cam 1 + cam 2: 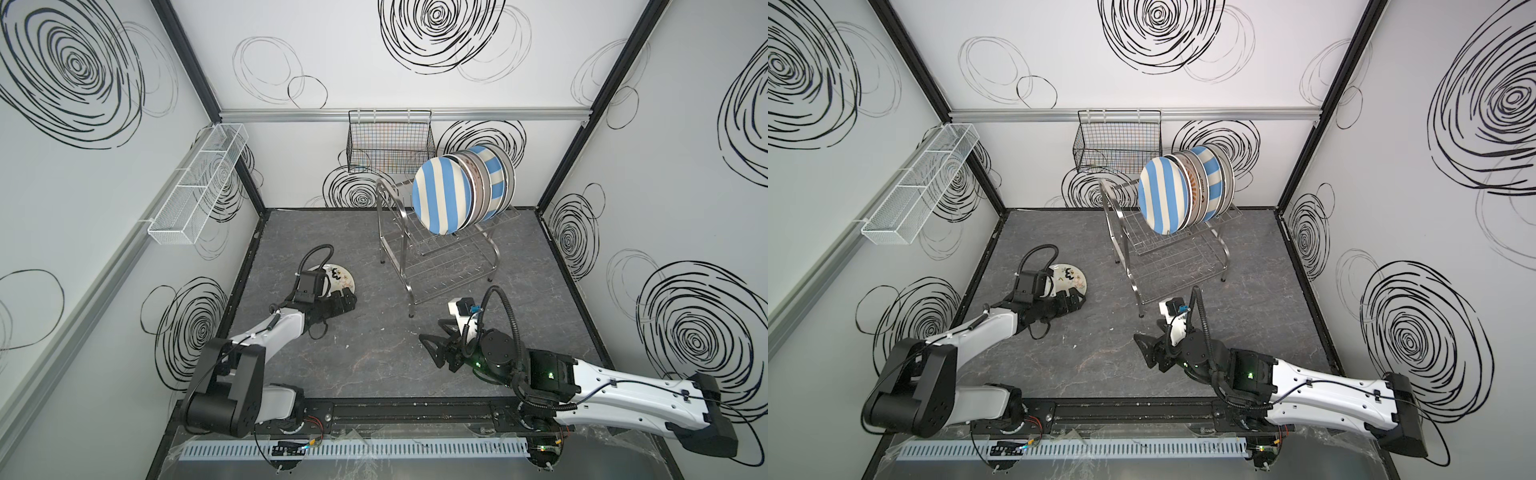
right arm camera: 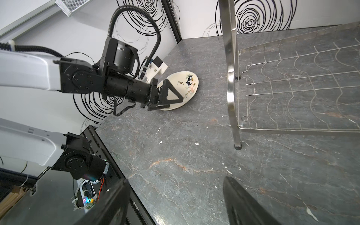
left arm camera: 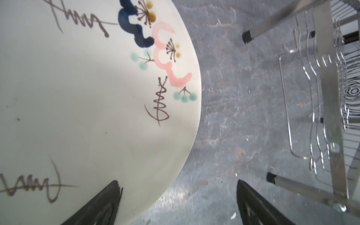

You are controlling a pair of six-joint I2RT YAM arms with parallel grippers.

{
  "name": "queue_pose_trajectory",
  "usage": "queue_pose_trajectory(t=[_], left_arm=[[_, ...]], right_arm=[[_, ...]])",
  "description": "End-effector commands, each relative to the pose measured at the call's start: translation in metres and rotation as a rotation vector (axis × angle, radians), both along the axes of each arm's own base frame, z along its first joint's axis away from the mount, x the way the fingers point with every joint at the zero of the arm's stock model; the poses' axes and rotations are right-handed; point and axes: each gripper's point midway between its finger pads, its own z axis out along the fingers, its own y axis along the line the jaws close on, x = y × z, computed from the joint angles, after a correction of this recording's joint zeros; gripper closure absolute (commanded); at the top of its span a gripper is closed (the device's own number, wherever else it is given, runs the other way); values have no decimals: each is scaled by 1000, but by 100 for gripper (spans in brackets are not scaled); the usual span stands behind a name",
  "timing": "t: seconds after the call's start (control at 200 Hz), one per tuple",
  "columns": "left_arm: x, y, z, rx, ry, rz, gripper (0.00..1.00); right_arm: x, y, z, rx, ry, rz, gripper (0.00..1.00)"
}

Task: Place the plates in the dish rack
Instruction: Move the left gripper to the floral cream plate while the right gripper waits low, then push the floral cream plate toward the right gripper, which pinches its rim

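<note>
Grey marbled tabletop [image 1: 374, 374], scribble-swirled walls [image 1: 374, 62] all round. On the left a cream flowered plate [image 3: 78, 97] lies on it; the left fingers [image 3: 101, 204] are spread wide astride its rim, though whether either touches it I can't quite tell. Nearer the middle the right fingers [image 2: 243, 202] hang spread and empty above the tabletop, just in front of the dish rack [image 2: 230, 78]. Along its upper tier plates [image 1: 494, 183] stand on edge, a blue-striped one [image 1: 440, 195] foremost.

Front plate [image 1: 441, 195] blue-cream striped; flat plate [image 3: 87, 107] cream, pink-navy flowers.
</note>
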Motion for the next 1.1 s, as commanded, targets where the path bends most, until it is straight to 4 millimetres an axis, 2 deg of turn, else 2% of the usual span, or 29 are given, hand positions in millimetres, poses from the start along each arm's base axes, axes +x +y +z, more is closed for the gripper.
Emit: queue_pose_trajectory(t=[0.0, 0.17, 0.265, 0.365, 0.505, 0.58, 0.67, 0.75, 0.845, 0.916, 1.096], left_arm=[[-42, -15, -11, -45, 106, -18, 4], [-67, -37, -1, -71, 89, -62, 4], [-87, -51, -8, -96, 110, -89, 4], [-108, -65, -12, -132, 121, -116, 4], [-117, -72, 6, -158, 73, -133, 4], [-110, -69, 27, -139, 12, -135, 4], [-92, -61, 57, -105, -70, -136, 4], [-75, -57, 73, -102, -103, -151, 4], [-53, -49, 85, -121, -133, -150, 4], [-39, -38, 95, -123, -168, -123, 4], [-23, -17, 106, -117, -196, -107, 4]], right_arm=[[3, 3, 16, 46, 11, -10, 21], [6, 7, 10, 62, 53, -39, 21], [7, 11, 6, 142, 107, -58, 21], [5, 18, -9, 201, 197, -84, 21], [-6, 37, -38, 192, 305, -86, 21], [-13, 52, -55, 190, 380, -83, 21], [-24, 74, -75, 204, 474, -46, 20], [-29, 90, -91, 228, 526, -42, 20], [-30, 105, -108, 242, 564, -53, 20], [-25, 115, -114, 255, 561, -61, 19], [-7, 133, -130, 263, 576, -67, 21]])
